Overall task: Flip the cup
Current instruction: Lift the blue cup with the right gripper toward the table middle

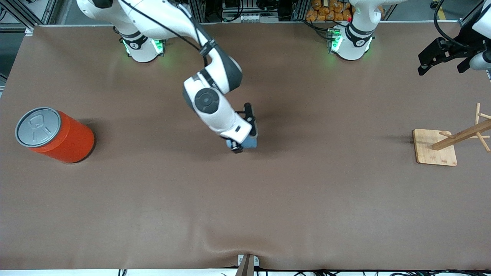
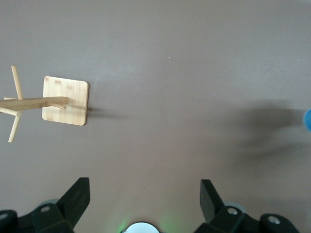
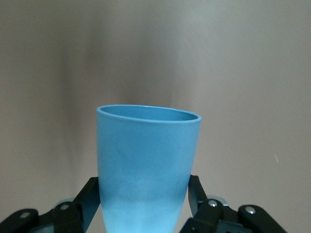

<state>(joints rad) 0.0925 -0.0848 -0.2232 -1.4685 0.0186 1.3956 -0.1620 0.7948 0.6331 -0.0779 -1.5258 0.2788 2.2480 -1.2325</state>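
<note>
While the left gripper (image 2: 143, 196) waits spread, the right gripper (image 3: 143, 204) clamps the cup (image 3: 146, 165) lying sideways.

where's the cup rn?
Mid-table, the cup sits in the shut right gripper, between the orange can and the wooden rack.

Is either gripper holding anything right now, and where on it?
The right gripper is shut on the cup, its fingers on the narrow end's sides. The left gripper is open, holding nothing.
</note>
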